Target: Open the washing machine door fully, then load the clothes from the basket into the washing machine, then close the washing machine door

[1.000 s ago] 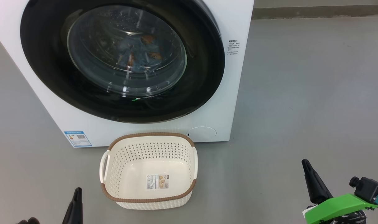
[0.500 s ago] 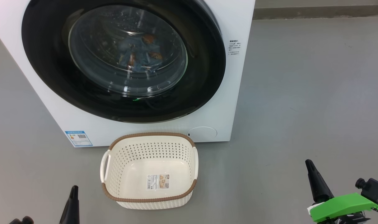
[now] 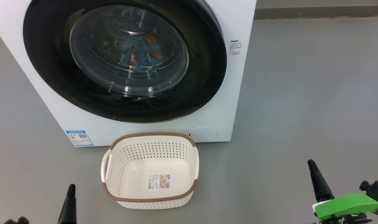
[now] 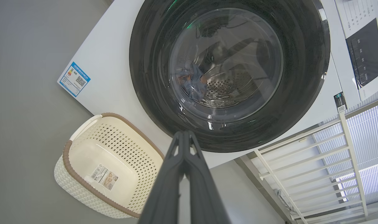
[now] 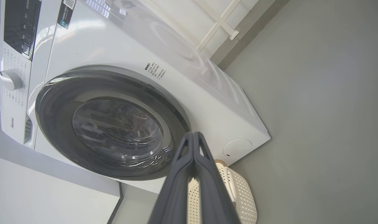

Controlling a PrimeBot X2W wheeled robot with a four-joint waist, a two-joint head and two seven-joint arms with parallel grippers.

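The white washing machine [image 3: 238, 81] fills the upper left of the head view. Its round black-rimmed door [image 3: 207, 77] lies flush against the front, closed. Through the glass I see the light blue clothes [image 3: 139, 53] with orange-brown prints lying in the drum; they show in the left wrist view too, clothes [image 4: 190, 81]. The cream basket [image 3: 150, 169] with a brown rim sits on the floor before the machine, holding nothing but its paper label. My left gripper [image 3: 71, 188] is low at the left, shut, its tips pressed together [image 4: 183, 134]. My right gripper [image 3: 310, 163] is at the lower right, shut [image 5: 193, 134], holding nothing.
Grey floor [image 3: 301, 93] spreads open to the right of the machine. A skirting strip [image 3: 319, 12] runs along the back wall. A white railing [image 4: 301, 161] and blinds stand beside the machine. The control panel [image 4: 364, 53] sits on the machine's upper front.
Both grippers have moved slightly apart in the head view and the picture has shifted a little. The door, clothes and basket have not moved.
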